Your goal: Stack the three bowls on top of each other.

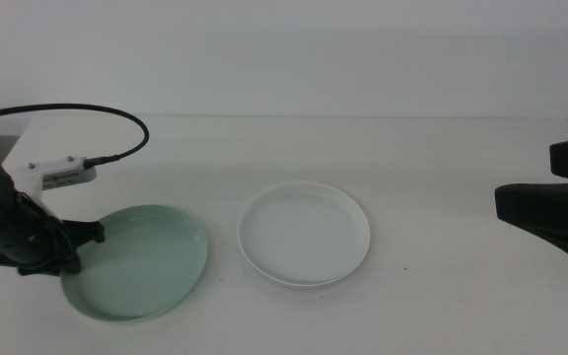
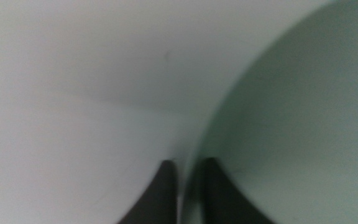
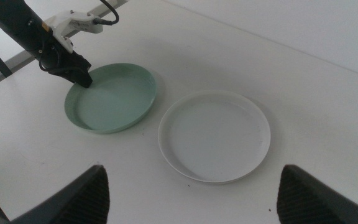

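Note:
Two bowls are in view on the white table. The mint green bowl (image 1: 146, 258) (image 3: 114, 96) sits at the left, and my left gripper (image 1: 73, 258) (image 2: 188, 186) (image 3: 81, 78) is shut on its near-left rim, one jaw inside and one outside. Whether that edge is raised off the table I cannot tell. The white bowl (image 1: 304, 235) (image 3: 215, 134) lies flat at the table's middle, apart from the green one. My right gripper (image 1: 535, 182) (image 3: 197, 202) hovers at the right side, open wide and empty, well clear of the white bowl.
A black cable (image 1: 87, 110) loops from the left arm across the back left of the table. The table's left edge (image 3: 5, 65) runs close behind the left arm. A pale wall stands behind the table.

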Robot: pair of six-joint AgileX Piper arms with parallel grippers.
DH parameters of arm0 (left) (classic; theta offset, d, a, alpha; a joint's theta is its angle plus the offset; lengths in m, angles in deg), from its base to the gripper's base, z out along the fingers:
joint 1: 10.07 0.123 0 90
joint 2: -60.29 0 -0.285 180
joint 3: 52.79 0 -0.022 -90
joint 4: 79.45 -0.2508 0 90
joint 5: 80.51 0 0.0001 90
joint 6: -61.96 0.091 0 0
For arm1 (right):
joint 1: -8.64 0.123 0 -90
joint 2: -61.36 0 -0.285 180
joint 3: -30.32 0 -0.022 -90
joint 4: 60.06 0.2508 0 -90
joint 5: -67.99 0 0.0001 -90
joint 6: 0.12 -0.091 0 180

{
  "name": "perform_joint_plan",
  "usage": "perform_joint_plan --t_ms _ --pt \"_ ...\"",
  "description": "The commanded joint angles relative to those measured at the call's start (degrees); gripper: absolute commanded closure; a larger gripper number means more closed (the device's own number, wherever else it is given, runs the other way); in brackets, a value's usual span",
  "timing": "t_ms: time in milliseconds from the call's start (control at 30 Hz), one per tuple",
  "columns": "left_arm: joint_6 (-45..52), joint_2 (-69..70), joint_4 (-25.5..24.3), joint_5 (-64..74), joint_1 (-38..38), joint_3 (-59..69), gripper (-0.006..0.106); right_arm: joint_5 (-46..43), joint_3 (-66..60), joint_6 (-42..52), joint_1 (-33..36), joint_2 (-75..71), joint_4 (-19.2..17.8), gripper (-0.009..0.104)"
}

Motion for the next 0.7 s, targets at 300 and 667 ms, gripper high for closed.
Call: perform_joint_plan --t_ms 300,667 --pt "-2.0 18.4 5.9 17.9 -3.4 -13.0 0.102 -0.4 -0.3 0.5 -0.4 -0.2 0.2 0.012" --pt "-6.0 2.4 8.2 19.7 -22.5 -31.2 0.102 -0.4 -0.3 0.5 -0.4 -0.2 0.2 0.012"
